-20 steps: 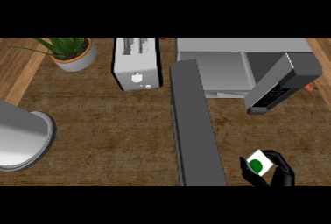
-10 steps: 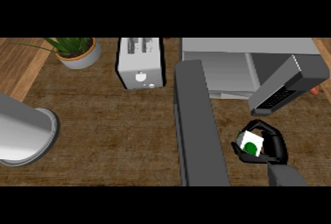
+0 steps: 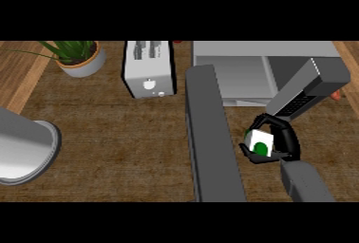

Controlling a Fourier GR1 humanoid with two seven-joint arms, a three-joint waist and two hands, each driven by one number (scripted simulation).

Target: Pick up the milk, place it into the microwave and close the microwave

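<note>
My right hand (image 3: 286, 143) is shut on the milk (image 3: 261, 140), a small white carton with a green mark, held upright above the counter at the lower right. The microwave (image 3: 238, 51) stands at the back right with its grey cavity (image 3: 242, 79) showing. A long dark grey slab (image 3: 212, 142), apparently its open door seen edge-on, runs from the cavity's left side toward me. The milk hangs just right of that slab and a little in front of the cavity. A grey panel with a keypad (image 3: 308, 90) slants above my hand. My left hand does not show.
A white toaster (image 3: 148, 71) stands left of the microwave. A potted plant (image 3: 79, 59) sits at the back left. A large grey round vessel (image 3: 21, 147) fills the left edge. Brown counter (image 3: 119, 142) lies between the vessel and the slab.
My right hand has carried the milk away from the near edge and up toward the microwave's front. The door slab and the other objects have kept their places.
</note>
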